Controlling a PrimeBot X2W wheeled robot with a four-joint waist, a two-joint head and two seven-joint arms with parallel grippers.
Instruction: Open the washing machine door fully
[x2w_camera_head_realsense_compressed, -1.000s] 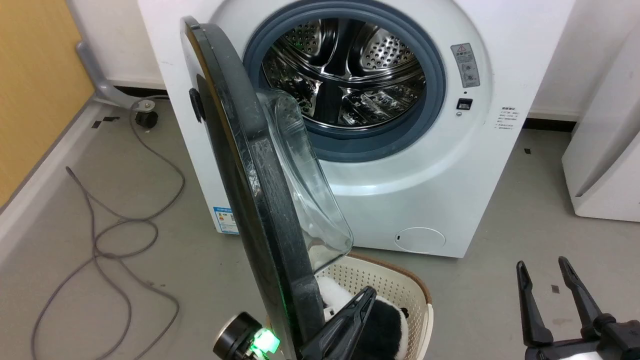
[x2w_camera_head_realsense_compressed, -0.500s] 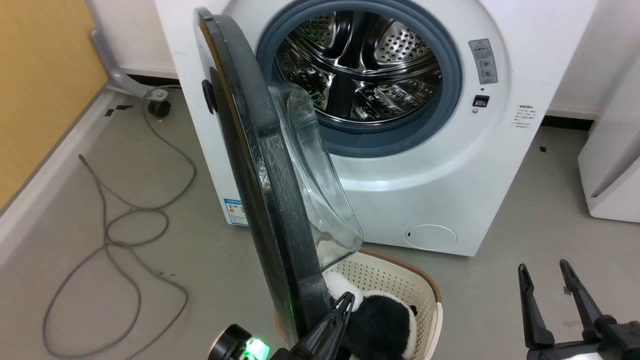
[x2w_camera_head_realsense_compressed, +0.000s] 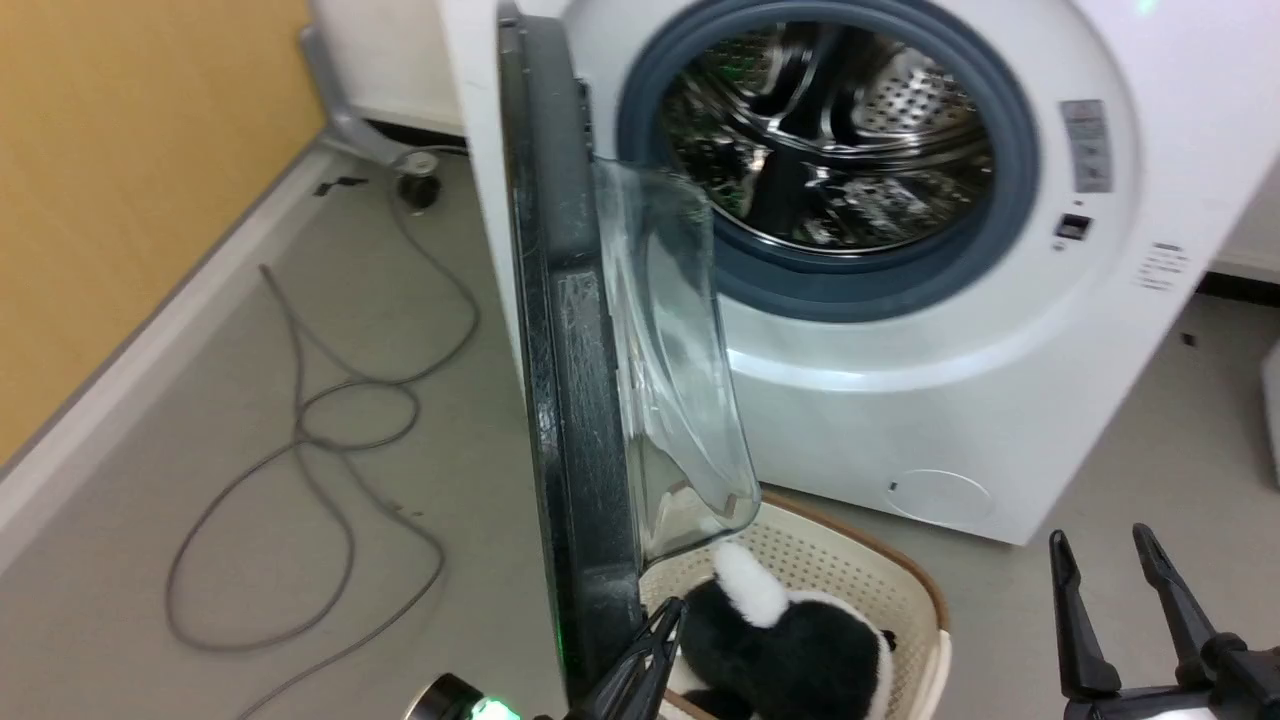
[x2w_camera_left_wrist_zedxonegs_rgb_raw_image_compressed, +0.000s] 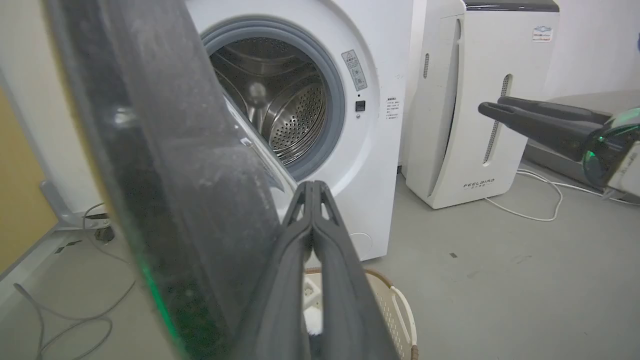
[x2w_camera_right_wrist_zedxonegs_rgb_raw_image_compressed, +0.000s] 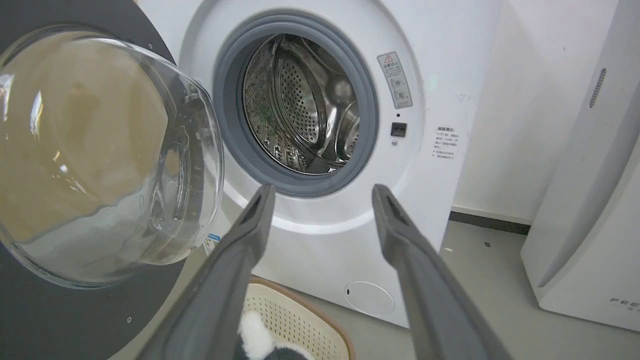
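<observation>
Washing machine door (x2w_camera_head_realsense_compressed: 570, 400) stood roughly square to the front of the washing machine (x2w_camera_head_realsense_compressed: 900, 400). In the head view it showed edge-on: a dark band from top centre down to the bottom edge, hinge end up at the machine, free end low in the frame. Its glass window (x2w_camera_head_realsense_compressed: 680, 400) bulged off the right-hand face toward the drum (x2w_camera_head_realsense_compressed: 830, 130), whose opening was fully exposed.

Left gripper (x2w_camera_head_realsense_compressed: 670, 612) was closed, fingers pressed together, holding nothing. It sat at the bottom of the frame just right of the door's free end, i.e. on the inner, glass side. The left wrist view agreed: door rim on the left, closed fingers rising just to its right. Touching or just off, neither view could settle it.

Right gripper (x2w_camera_head_realsense_compressed: 1098, 538) was spread open and empty at lower right of the head view, well apart from the door. A basket (x2w_camera_head_realsense_compressed: 860, 570) with a plush toy (x2w_camera_head_realsense_compressed: 790, 650) sat between the two.

Key relation: the door lay frame-left of the left gripper, long axis near vertical in the frame, and the remaining swing ran frame-left, away from the opening. So the left arm was nearer and already on the pushing side.

Judgement: door partly through its travel, not yet fully open. The push should go sideways on the inner rim near the free end, for leverage. Risk was the closed fingers slipping off the rim or riding onto the glass bulge. The cable (x2w_camera_head_realsense_compressed: 300, 430) on the floor at frame-left looked too low to foul the swing.
</observation>
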